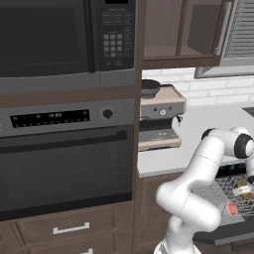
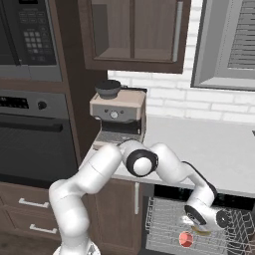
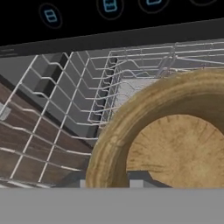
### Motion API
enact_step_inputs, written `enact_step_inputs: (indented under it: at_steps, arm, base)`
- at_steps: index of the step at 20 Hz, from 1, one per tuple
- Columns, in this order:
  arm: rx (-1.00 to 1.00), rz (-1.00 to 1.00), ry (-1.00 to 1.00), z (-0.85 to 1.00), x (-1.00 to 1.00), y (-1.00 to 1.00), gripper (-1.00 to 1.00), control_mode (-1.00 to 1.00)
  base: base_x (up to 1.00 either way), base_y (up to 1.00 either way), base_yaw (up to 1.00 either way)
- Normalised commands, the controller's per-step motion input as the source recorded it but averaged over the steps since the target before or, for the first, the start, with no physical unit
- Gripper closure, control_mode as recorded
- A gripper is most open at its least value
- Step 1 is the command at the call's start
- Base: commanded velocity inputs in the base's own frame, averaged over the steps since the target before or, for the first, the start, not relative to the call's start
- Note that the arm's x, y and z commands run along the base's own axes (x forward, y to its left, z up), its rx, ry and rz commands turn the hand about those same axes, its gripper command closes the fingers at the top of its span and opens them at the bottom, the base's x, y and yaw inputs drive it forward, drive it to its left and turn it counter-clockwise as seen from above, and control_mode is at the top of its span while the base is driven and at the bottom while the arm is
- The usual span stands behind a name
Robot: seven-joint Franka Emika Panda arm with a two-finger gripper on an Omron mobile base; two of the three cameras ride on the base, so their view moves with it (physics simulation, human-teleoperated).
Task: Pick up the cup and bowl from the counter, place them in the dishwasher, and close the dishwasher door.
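The tan bowl [image 3: 175, 148] looms large in the hand view, its rim caught between my two fingertips. My gripper [image 3: 109, 183] is shut on the bowl and holds it just over the grey wire rack [image 3: 83, 100] of the open dishwasher [image 2: 164, 224]. From the base, the bowl [image 1: 243, 188] [image 2: 201, 231] hangs at the hand low on the right. The red cup [image 1: 231, 208] [image 2: 186, 239] lies in the rack just in front of it. The dishwasher door [image 1: 223, 237] is dropped open beneath the rack. The pale counter [image 1: 198, 129] runs above.
An espresso machine [image 1: 158, 116] with a black pot-like vessel on top stands on the counter's left end. The black oven [image 1: 64, 163] and a microwave [image 1: 59, 34] fill the tall cabinet to the left. Rack wires rise close around the hand.
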Motion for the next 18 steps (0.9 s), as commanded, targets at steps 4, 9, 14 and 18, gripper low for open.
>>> enact_step_inputs:
  at_steps: [4,9,14,18]
  arm:
    - [0.0,0.0,0.01,-0.61,0.0,0.0,1.0,-1.0]
    - [0.05,0.0,-0.05,-0.02,-0.36,-0.07,1.0,-1.0]
    - [0.13,0.0,-0.19,0.0,-0.02,0.0,1.0,-1.0]
    - [0.15,0.0,-0.18,0.15,0.0,0.0,1.0,-1.0]
  base:
    - [0.0,0.0,0.0]
    - [0.0,0.0,0.0]
    - [0.0,0.0,0.0]
    - [0.0,0.0,0.0]
